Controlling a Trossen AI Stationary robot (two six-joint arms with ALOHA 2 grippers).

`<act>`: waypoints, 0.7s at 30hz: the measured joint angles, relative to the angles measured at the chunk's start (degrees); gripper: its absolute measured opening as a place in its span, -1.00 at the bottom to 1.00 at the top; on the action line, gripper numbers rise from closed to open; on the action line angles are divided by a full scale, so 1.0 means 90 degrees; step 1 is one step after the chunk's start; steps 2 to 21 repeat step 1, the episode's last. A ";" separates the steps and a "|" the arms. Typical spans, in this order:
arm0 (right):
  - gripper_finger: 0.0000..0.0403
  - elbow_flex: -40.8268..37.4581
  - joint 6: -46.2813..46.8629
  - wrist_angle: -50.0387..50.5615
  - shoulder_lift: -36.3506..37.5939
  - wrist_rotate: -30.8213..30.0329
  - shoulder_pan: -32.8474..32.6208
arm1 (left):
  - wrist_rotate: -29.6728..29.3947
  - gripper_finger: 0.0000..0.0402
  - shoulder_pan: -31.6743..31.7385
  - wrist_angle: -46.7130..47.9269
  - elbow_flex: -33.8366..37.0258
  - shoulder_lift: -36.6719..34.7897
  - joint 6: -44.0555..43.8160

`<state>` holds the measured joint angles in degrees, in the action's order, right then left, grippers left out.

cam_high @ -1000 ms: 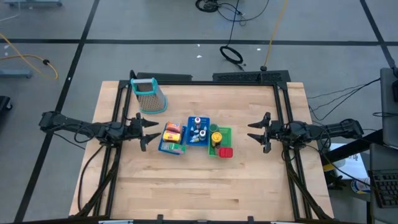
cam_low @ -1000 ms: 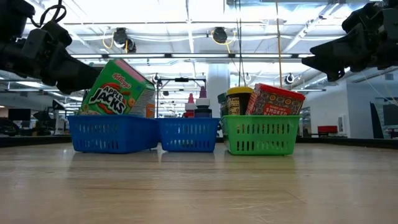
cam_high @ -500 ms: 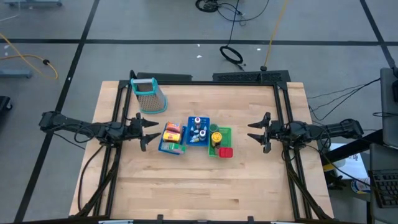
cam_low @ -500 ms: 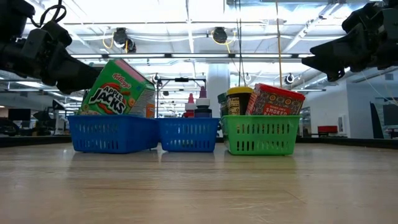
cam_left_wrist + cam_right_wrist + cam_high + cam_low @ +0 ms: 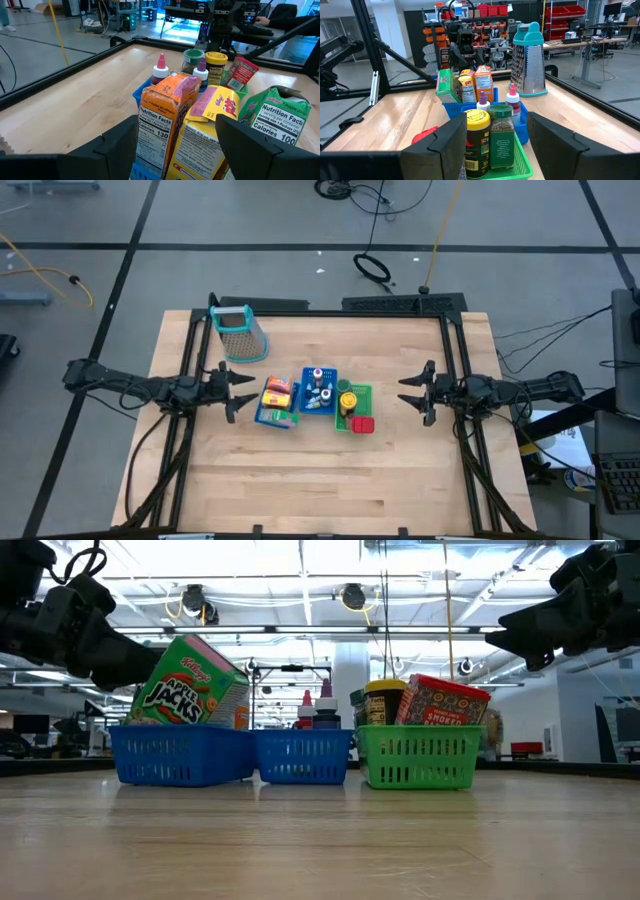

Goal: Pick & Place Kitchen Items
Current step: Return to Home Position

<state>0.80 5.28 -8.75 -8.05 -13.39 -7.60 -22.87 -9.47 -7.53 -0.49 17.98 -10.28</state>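
From above, the left pincer (image 5: pixel 238 393) hung wide open just left of the left blue bin (image 5: pixel 262 418). The right pincer (image 5: pixel 406 392), less wide, hung apart to the right of the green bin (image 5: pixel 365 392). The grater (image 5: pixel 240 333) stood far-left, and open bench (image 5: pixel 330 480) spread nearer.

At bench level, the green cereal box (image 5: pixel 185 690) leaned in the left bin, and the yellow-lidded jar (image 5: pixel 385 700) and red block (image 5: pixel 445 700) stood in the green one.

The left wrist view showed the orange box (image 5: pixel 162 117) and yellow box (image 5: pixel 210 135) just past spread fingers (image 5: pixel 115 150).

In the right wrist view, the jar was nearest.

tiny bottles (image 5: pixel 325 716) mostly hidden behind blue basket (image 5: pixel 300 758)
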 joint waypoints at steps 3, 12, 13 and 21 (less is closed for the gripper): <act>-0.01 0.0000 0.0000 0.0000 0.0000 -0.0002 0.0000 | 0.0000 0.33 -0.0001 -0.0002 0.0000 0.0002 0.0000; -0.01 0.0000 0.0000 0.0000 0.0000 -0.0002 0.0000 | 0.0000 0.33 -0.0001 -0.0002 0.0000 0.0002 0.0000; -0.01 0.0000 0.0000 0.0000 0.0000 -0.0002 0.0000 | 0.0000 0.33 -0.0001 -0.0002 0.0000 0.0002 0.0000; -0.01 0.0000 0.0000 0.0000 0.0000 -0.0002 0.0000 | 0.0000 0.33 -0.0001 -0.0002 0.0000 0.0002 0.0000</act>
